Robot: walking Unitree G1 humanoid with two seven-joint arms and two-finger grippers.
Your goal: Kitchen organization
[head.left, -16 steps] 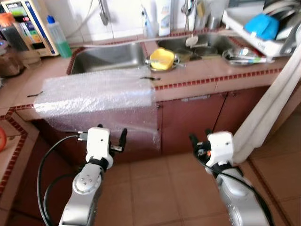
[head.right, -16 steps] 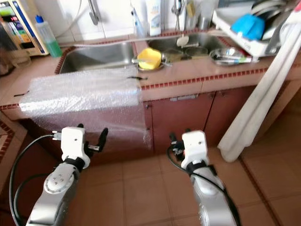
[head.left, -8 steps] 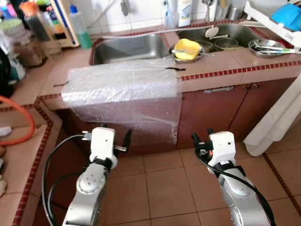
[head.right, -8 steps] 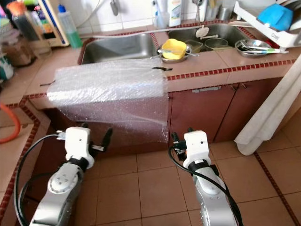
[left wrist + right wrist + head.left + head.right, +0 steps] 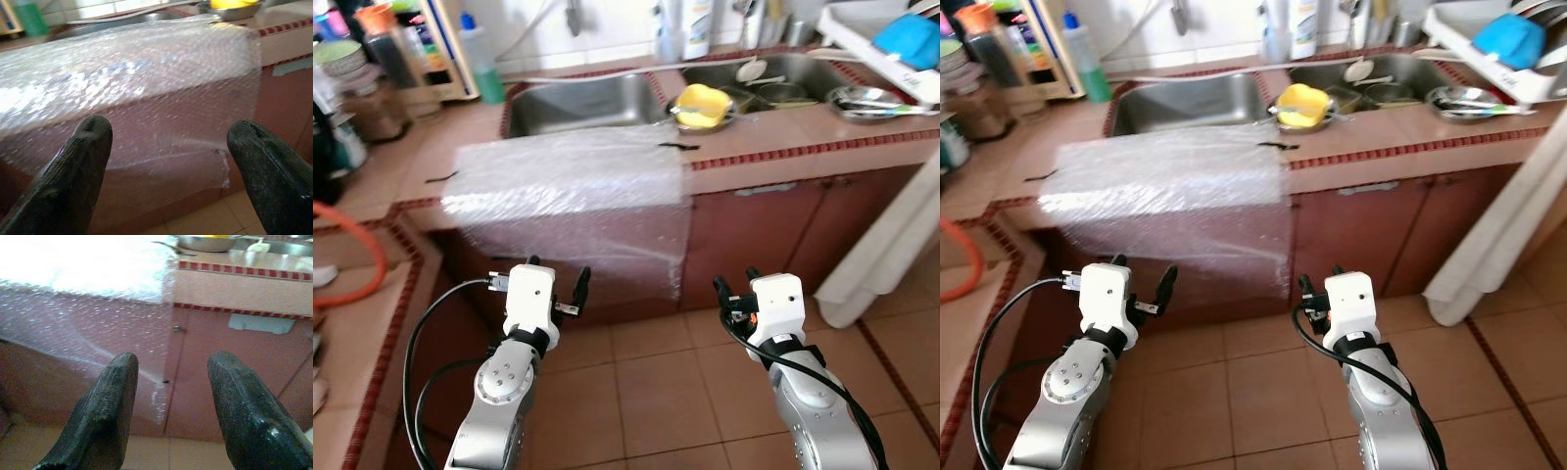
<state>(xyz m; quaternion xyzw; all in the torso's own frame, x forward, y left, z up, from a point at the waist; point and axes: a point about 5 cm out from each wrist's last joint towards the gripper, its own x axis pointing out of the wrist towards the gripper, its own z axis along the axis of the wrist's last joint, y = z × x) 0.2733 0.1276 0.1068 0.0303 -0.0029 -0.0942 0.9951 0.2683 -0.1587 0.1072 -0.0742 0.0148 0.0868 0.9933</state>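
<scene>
Left gripper (image 5: 556, 287) is held low before the cabinet front, fingers (image 5: 83, 161) spread apart and holding nothing. Directly ahead of and above it hangs one sheet of bubble wrap (image 5: 573, 191); no contact. The sheet lies across the counter (image 5: 803, 132) in front of the left sink and drapes down over the edge, covering the cabinet face (image 5: 754, 235) on that side.

Right gripper (image 5: 732, 292) is at the same height, facing the bare cabinet doors just to the right of the sheet's hanging edge; its fingers (image 5: 110, 416) are likewise parted and empty. In the right wrist view the sheet's lower corner lies ahead between the fingers, apart from them.

Count on the counter, left to right: one green bottle (image 5: 481, 61) at the back by the wall; two sink basins (image 5: 582, 98); one yellow bowl (image 5: 702, 103) sitting in a metal pan between the basins; one dish rack (image 5: 886, 49) at far right holding one blue bowl (image 5: 906, 27). One pale cloth (image 5: 891, 264) hangs at the right edge, down to the tiled floor (image 5: 656, 392).
</scene>
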